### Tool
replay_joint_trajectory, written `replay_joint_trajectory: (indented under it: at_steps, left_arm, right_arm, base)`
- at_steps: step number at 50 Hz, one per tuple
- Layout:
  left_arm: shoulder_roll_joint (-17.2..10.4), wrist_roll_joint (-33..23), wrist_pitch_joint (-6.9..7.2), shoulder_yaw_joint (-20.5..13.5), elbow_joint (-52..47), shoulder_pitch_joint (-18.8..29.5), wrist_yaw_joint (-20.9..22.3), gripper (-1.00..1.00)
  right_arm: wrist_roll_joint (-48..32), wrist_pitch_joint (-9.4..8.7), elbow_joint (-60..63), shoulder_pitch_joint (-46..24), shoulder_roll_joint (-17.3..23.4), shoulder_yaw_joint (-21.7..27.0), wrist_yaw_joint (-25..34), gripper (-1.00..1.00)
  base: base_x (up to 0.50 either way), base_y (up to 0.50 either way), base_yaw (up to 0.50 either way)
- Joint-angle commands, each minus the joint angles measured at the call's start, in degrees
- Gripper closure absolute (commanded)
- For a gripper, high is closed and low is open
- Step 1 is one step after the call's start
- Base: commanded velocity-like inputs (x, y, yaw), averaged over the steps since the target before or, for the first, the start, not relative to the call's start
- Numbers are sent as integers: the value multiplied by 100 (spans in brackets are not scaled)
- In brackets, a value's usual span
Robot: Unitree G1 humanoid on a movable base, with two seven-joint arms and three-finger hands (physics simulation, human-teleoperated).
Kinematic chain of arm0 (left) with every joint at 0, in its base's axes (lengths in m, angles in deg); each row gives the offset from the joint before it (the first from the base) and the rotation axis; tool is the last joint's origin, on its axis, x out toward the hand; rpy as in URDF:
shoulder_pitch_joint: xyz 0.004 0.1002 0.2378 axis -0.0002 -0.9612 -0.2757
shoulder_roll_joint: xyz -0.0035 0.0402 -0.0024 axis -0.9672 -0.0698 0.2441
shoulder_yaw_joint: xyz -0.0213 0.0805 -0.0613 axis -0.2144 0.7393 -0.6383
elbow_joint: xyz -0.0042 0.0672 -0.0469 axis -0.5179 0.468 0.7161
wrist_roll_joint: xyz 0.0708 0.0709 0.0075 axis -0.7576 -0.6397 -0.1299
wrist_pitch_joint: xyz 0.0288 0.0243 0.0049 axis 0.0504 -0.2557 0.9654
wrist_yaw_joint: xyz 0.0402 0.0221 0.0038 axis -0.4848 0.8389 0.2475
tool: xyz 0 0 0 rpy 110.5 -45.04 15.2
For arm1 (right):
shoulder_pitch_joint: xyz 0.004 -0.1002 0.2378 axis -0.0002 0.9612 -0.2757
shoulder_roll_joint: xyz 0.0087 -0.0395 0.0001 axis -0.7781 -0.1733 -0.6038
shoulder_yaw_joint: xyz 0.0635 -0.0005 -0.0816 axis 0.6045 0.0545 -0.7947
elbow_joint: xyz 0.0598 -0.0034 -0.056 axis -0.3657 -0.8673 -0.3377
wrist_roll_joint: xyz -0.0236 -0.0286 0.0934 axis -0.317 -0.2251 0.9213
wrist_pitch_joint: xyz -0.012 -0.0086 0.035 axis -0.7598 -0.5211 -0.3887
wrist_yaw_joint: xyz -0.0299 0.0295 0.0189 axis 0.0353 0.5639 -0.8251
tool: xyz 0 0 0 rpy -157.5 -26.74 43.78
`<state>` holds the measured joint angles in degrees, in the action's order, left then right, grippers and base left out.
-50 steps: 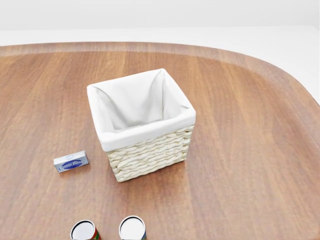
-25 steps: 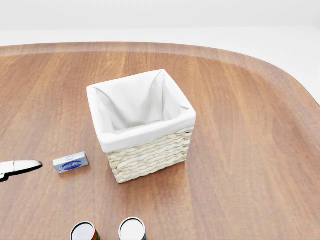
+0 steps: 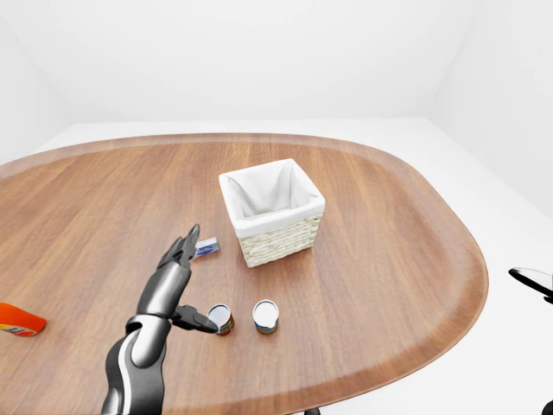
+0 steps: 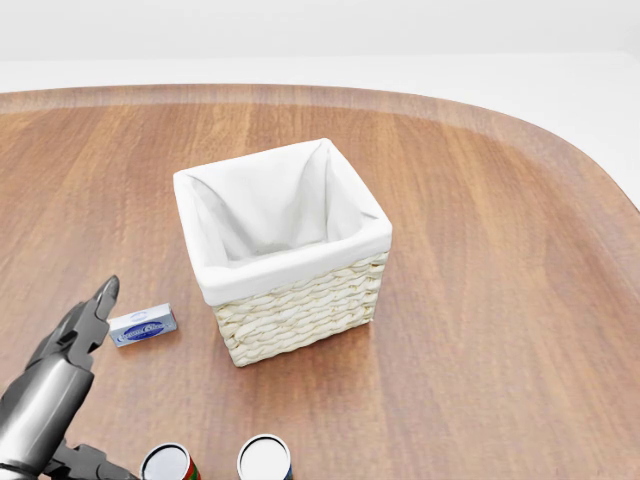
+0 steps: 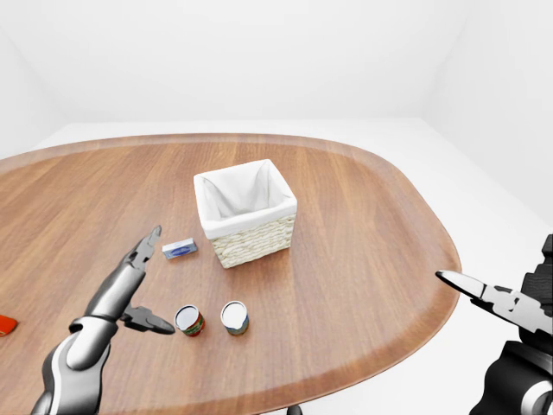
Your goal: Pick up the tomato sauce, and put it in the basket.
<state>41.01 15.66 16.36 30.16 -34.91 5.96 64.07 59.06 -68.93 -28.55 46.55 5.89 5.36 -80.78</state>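
The wooden worktop [image 3: 389, 225] carries the basket [image 3: 272, 210] near its middle. The left robot hand [image 3: 177, 285], fingers spread and released, hovers at 9 o'clock of the tomato sauce [image 3: 221, 319], thumb tip nearly touching it. The right robot hand [image 5: 497, 303] hangs open off the worktop's edge.
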Motion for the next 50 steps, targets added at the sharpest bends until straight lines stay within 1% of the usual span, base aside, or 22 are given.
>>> replay_joint_trajectory:
  at_steps: [1,2,3,5,6,7,8,10,12,14,17,19,27,32,35,37,39,40,45,50]
  left_arm:
    - [142,-936,-262,255,395,-503,485,-100]
    - [113,-1059,-361,284,520,-543,442,-100]
    - [124,-1059,-417,285,554,-565,473,-100]
    - [151,-1096,-478,285,593,-586,463,-100]
    - [144,-1130,-537,302,607,-606,473,-100]
    - [109,-1117,-684,348,746,-646,508,-100]
    - [102,-1165,-757,364,786,-676,498,-100]
    - [123,-1215,-826,376,828,-721,503,-100]
    - [137,-1230,-842,368,802,-740,544,-100]
    - [125,-1264,-905,369,907,-703,495,-100]
    - [123,-1285,-955,374,1003,-691,460,-100]
    - [123,-1295,-973,383,1066,-679,444,-100]
    - [98,-1389,-973,477,1399,-586,254,-100]
    - [62,-1456,-973,599,1741,-503,31,-100]
    - [44,-1440,-973,591,1881,-372,-75,-100]
    - [49,-1409,-911,600,1851,-335,-73,-100]
    - [28,-1387,-902,611,1978,-257,-187,-100]
    - [33,-1376,-860,611,1985,-238,-213,-100]
    - [-7,-1387,-827,653,2166,-142,-407,-100]
    - [-6,-1347,-731,660,2065,-133,-417,-100]
  right_arm:
    - [-13,0,-15,-7,3,-6,-4,-100]
    - [-25,0,-20,-10,5,-14,-7,-100]
    - [-15,0,-12,-8,6,-7,-8,-100]
    - [-9,0,0,-11,15,-1,-15,-100]
    - [-5,0,-6,-10,12,1,-10,-100]
    - [-10,0,-13,-10,9,-3,-6,-100]
    - [-17,0,-14,-13,12,-7,-12,-100]
    - [-14,0,-16,-18,21,-2,-16,-100]
    - [-6,0,-20,-20,23,3,-15,-100]
    - [-40,0,-69,-30,13,-25,-9,-100]
    - [-65,0,-85,-30,17,-54,-22,-100]
    - [-31,0,-68,-15,16,-25,-15,-100]
    - [-43,0,-84,-2,-5,-38,-4,-100]
    - [-53,0,-85,11,-24,-43,7,-100]
    - [-51,0,-98,14,-30,-44,20,-100]
    - [-66,0,-114,7,-30,-65,20,-100]
    - [-68,0,-111,9,-29,-69,17,-100]
    - [-64,0,-114,13,-31,-67,22,-100]
    - [-51,0,-110,13,-28,-55,26,-100]
    - [-55,0,-121,9,-21,-57,28,-100]
  base:
    - [0,0,0]
    - [0,0,0]
    - [0,0,0]
    - [0,0,0]
    - [0,0,0]
    - [0,0,0]
    - [0,0,0]
    - [0,0,0]
    - [0,0,0]
    - [0,0,0]
    - [0,0,0]
    - [0,0,0]
    - [0,0,0]
    - [0,0,0]
    - [0,0,0]
    - [0,0,0]
    - [0,0,0]
    - [0,0,0]
    - [0,0,0]
    - [0,0,0]
